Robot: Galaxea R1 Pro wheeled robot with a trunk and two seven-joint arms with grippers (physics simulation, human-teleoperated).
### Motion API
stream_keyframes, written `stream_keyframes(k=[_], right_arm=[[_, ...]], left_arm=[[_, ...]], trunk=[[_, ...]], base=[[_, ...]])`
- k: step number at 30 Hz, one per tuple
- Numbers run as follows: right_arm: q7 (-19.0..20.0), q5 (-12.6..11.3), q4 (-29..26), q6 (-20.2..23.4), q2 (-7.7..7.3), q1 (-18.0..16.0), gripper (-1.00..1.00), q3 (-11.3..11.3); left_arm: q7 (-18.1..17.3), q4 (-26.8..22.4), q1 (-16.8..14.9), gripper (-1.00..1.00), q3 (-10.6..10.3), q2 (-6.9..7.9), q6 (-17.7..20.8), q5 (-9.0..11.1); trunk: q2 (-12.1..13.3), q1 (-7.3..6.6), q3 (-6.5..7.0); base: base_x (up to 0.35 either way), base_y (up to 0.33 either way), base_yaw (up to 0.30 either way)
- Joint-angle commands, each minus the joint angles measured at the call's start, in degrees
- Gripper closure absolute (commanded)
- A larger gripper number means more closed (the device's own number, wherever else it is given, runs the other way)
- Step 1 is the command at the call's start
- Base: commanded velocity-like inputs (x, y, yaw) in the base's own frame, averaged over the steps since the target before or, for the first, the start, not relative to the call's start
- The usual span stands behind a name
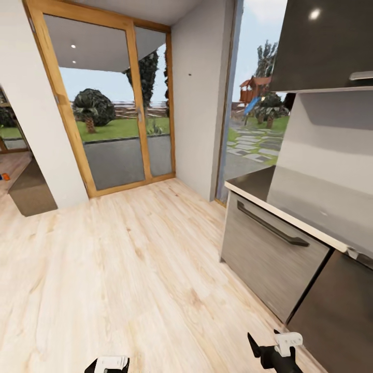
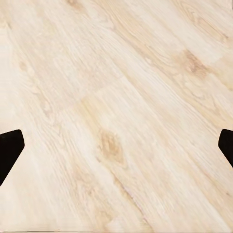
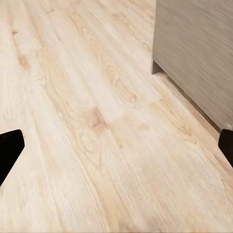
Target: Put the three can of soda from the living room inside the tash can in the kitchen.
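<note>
Head view, room: light wood floor (image 1: 129, 269) runs from the robot to a wood-framed glass door (image 1: 116, 103) with lawn and trees behind it.
Head view, kitchen: a grey drawer front (image 1: 269, 254) with a dark bar handle (image 1: 272, 225) stands at the right under a dark counter (image 1: 254, 184); a dark wall cabinet (image 1: 326, 41) hangs above.
Head view, task thing: a small orange object (image 1: 4, 176) lies at the far left edge on a floor beyond a doorway; too small to tell whether it is a can, or which way its long axis runs.
Head view, left gripper (image 1: 108, 364): only its white-and-black top shows at the bottom edge, low over the floor; finger spread cannot be told here.
Head view, right gripper (image 1: 272, 352): black fingers and a white part at the bottom edge, just beside the drawer front, pointing down toward the floor.
Left wrist view, fingers (image 2: 9, 150): two black tips at opposite picture edges, spread wide, nothing between them but bare floor (image 2: 116, 107).
Right wrist view, fingers (image 3: 9, 148): tips likewise spread wide and holding nothing; floor (image 3: 87, 121) below, with the drawer front's corner (image 3: 194, 53) near.
</note>
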Motion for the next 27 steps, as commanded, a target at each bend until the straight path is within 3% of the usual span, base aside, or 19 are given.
stream_keyframes(k=[1,27], right_arm=[[0.0,0.0,0.0,0.0,0.00,0.0,-1.00,0.0],[0.0,0.1,1.0,0.0,0.00,0.0,-1.00,1.1]], left_arm=[[0.0,0.0,0.0,-1.00,0.0,0.00,0.0,0.0],[0.0,0.0,0.0,-1.00,0.0,0.00,-0.1,0.0]], trunk=[[0.0,0.00,0.00],[0.0,0.00,0.00]], base=[[0.000,0.000,0.247],[0.000,0.000,0.250]])
